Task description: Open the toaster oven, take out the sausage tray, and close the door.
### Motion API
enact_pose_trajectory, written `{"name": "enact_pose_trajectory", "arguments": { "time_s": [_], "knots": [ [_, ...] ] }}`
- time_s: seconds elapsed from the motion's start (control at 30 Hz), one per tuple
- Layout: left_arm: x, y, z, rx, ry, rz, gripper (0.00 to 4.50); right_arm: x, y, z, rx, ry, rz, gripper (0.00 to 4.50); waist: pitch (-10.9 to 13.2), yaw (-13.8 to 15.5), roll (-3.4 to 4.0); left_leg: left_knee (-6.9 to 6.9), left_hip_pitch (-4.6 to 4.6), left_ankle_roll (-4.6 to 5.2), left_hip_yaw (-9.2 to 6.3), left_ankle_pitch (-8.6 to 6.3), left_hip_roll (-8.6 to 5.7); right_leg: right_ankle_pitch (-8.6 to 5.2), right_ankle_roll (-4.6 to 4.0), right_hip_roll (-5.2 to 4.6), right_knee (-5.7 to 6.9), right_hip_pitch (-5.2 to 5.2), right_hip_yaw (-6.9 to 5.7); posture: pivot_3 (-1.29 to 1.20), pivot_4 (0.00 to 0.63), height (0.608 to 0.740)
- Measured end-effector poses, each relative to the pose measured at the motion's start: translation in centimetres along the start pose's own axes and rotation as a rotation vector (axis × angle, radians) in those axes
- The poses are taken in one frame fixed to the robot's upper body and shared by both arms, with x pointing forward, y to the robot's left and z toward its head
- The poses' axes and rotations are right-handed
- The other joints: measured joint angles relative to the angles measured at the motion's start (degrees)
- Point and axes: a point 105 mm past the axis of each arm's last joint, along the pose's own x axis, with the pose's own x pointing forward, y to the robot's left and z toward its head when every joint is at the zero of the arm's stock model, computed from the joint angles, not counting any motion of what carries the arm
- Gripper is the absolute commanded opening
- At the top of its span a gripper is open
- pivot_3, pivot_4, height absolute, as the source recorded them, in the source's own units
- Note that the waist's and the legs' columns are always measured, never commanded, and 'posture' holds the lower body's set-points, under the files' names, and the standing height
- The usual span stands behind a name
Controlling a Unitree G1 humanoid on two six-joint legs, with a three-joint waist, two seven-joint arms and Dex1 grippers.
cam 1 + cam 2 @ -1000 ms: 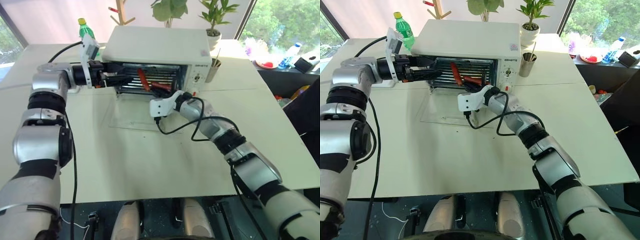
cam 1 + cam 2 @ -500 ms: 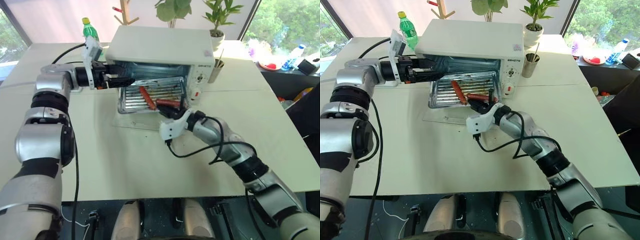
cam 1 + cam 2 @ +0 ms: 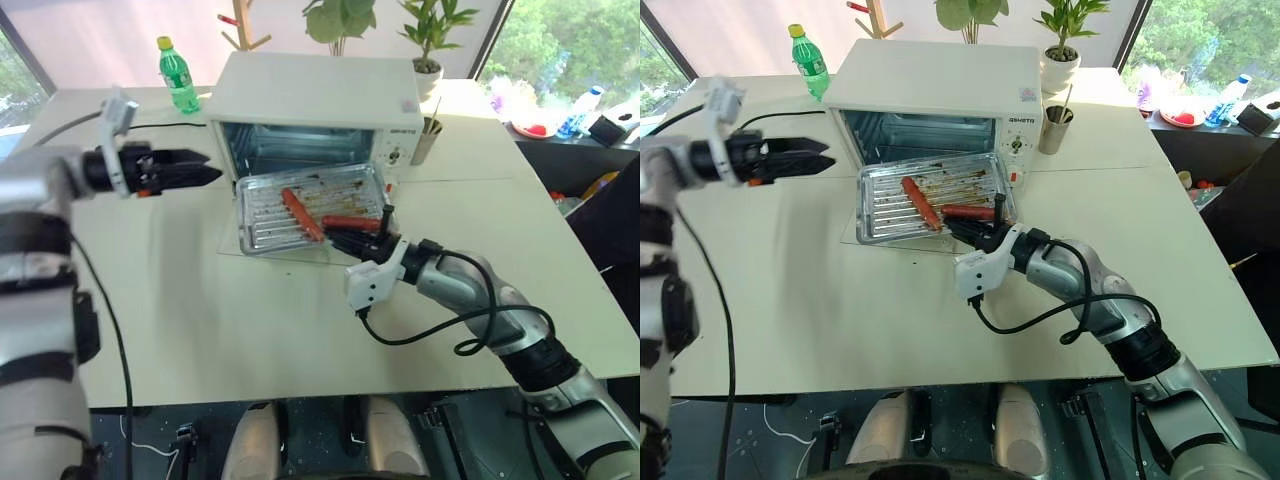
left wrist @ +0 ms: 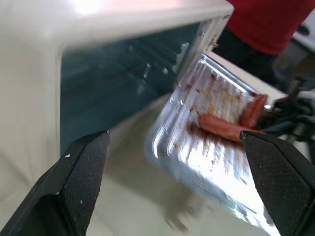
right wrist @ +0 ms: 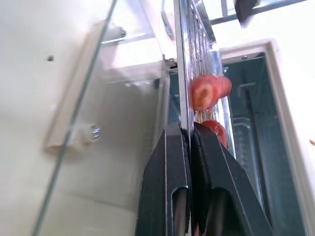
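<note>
Here the right gripper reaches toward ten o'clock, pinching the near rim of the sausage tray, which hangs above the lowered door before the toaster oven. At nine o'clock, the left gripper points level, fingers spread wide.

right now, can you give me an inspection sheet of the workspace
surface: white table, bare in front of the oven
job's things: toaster oven open; door folded down flat; sausage tray drawn out over the door, two sausages on it
clutter: green bottle, metal cup, potted plant behind the oven
grippers: right gripper shut on the tray's front rim; left gripper open, off to the oven's left side, holding nothing
cables: black cable looping off the right arm onto the table
surroundings: windows with greenery, a side counter with small items at the right
</note>
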Motion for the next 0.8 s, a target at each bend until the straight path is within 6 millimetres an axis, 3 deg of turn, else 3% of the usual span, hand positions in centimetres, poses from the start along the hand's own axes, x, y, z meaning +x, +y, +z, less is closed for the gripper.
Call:
{"name": "enact_pose_trajectory", "arguments": {
  "time_s": [0.1, 0.23, 0.5, 0.8],
  "knots": [
    [-1.7, -2.1, -2.5, -0.165, -0.015, 0.010, 4.50, -0.4, -0.1, 0.1, 0.000, -0.024, 0.001, 0.03, 0.0, 0.3, -0.02, 0.03, 0.02, -0.01, -0.13, 0.01, 0.04, -0.01, 0.01, -0.06, -0.03, 0.01, 0.08, 0.00, 0.150, 0.717],
    [-2.1, -4.9, -5.0, -0.334, -0.053, 0.004, 4.50, -0.6, -0.7, 0.7, -0.001, -0.078, -0.018, 0.03, 0.0, 0.7, -0.06, 0.07, 0.07, -0.08, -0.19, 0.04, 0.00, -0.01, 0.02, -0.13, -0.08, 0.12, 0.07, 0.00, 0.150, 0.717],
    [0.3, -6.3, -9.5, -0.561, -0.167, -0.005, 4.50, -1.7, -0.1, 2.2, -0.038, -0.195, 0.030, 0.03, 0.0, 0.5, -0.16, 0.07, 0.31, -0.08, -0.24, 0.04, -0.06, -0.01, 0.02, -0.28, -0.02, 0.35, 0.10, 0.00, 0.150, 0.717],
    [2.4, -8.5, -11.2, -0.671, -0.156, -0.050, 4.50, -2.2, 1.0, 2.6, -0.028, -0.218, 0.059, 0.03, 0.0, 0.6, -0.20, 0.06, 0.48, -0.12, -0.23, 0.05, -0.09, -0.01, 0.01, -0.40, 0.00, 0.48, 0.12, 0.00, 0.150, 0.717]
  ]
}}
